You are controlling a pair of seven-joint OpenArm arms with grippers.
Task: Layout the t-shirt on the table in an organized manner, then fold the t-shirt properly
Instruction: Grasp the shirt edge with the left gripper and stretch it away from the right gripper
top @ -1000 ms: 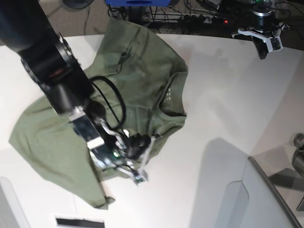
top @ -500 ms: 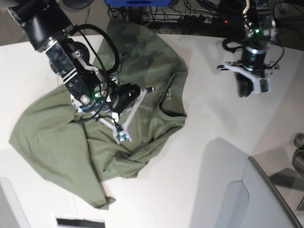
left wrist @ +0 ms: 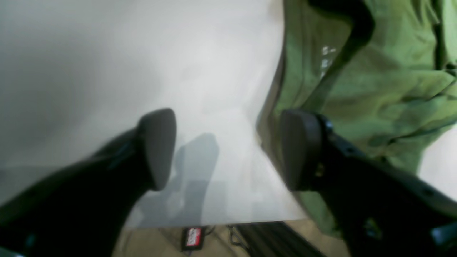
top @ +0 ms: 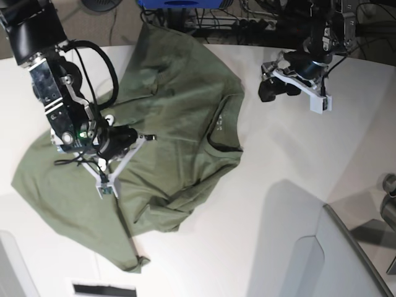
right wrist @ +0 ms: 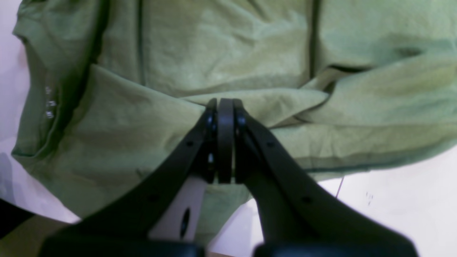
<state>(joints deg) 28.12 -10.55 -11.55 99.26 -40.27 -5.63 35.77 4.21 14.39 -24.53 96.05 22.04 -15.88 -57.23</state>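
Observation:
The olive-green t-shirt (top: 179,93) lies crumpled and partly spread on the white table (top: 278,185), neck opening to the right with its white label text (top: 221,120). My right gripper (top: 105,185) hangs over the shirt's left middle, shut; in the right wrist view its fingers (right wrist: 225,107) press together above a fold of the t-shirt (right wrist: 228,53), with no cloth seen between them. My left gripper (top: 294,96) hovers right of the collar, open. In the left wrist view it (left wrist: 226,142) spans bare table (left wrist: 142,53), one finger over the edge of the t-shirt (left wrist: 385,82).
Cables and dark equipment (top: 247,25) crowd the floor beyond the table's far edge. A pale grey panel (top: 334,260) juts in at the bottom right. A black strip (top: 102,289) lies at the near edge. Bare tabletop stretches right of the shirt.
My right arm has swung from the shirt's lower middle up and to the left, staying shut. My left arm came down from the far right toward the collar and opened its jaws.

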